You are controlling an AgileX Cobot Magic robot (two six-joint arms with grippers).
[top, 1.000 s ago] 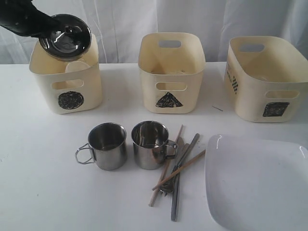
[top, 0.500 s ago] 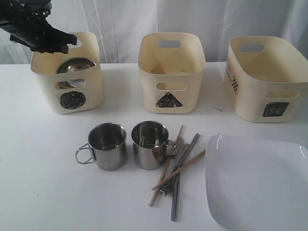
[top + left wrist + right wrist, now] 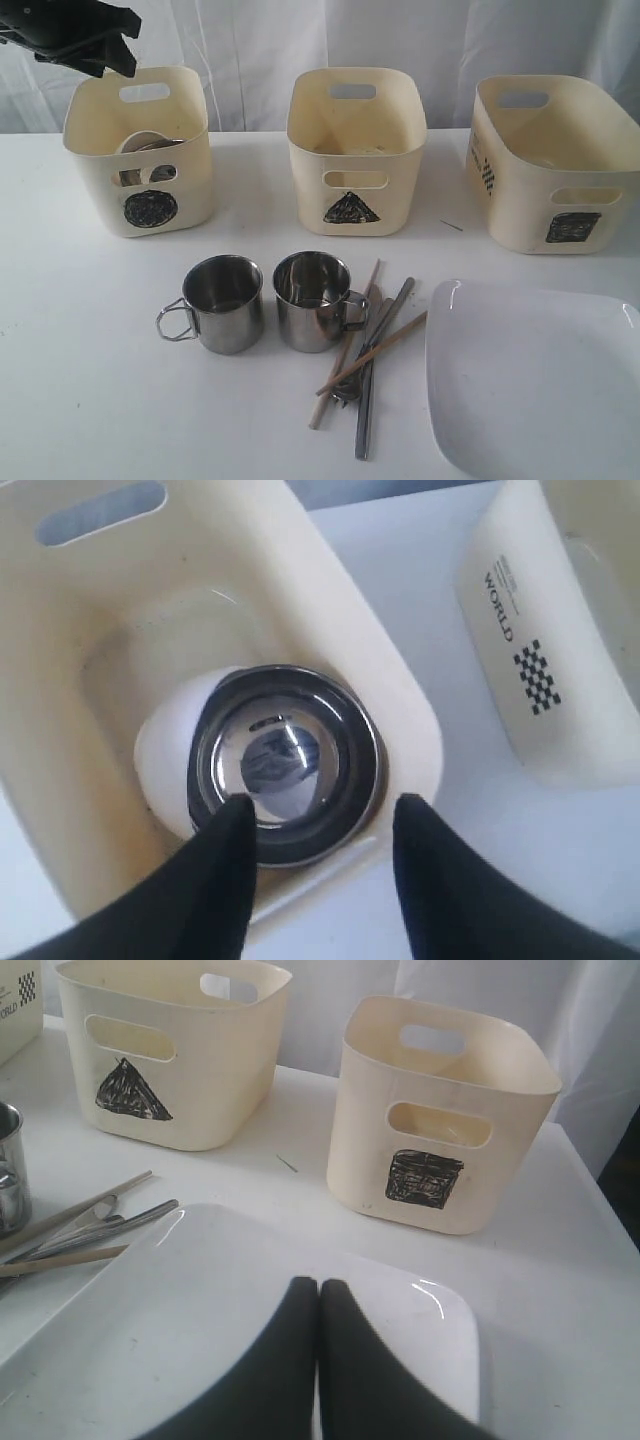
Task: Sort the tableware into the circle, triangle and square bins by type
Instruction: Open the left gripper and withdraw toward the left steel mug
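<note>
Steel bowl (image 3: 285, 750) lies nested on the small white bowl (image 3: 160, 760) inside the circle bin (image 3: 95, 150), far left of the bench (image 3: 80, 350), bowls together by type we judge; left pincer (image 3: 322, 810) hangs above it parted and empty, right pincer (image 3: 318, 1285) pressed shut, empty, over the white plate (image 3: 180, 1290).

Black scribbled signs mark the tub fronts: a circle (image 3: 149, 208) at ten o'clock on the tabletop (image 3: 90, 350), a triangle (image 3: 351, 209) at twelve, a square (image 3: 572, 227) at two. One tub side (image 3: 570, 710) reads "WORLD" beside a checker patch (image 3: 537, 676); the blurred line above it is perhaps smaller print.
</note>
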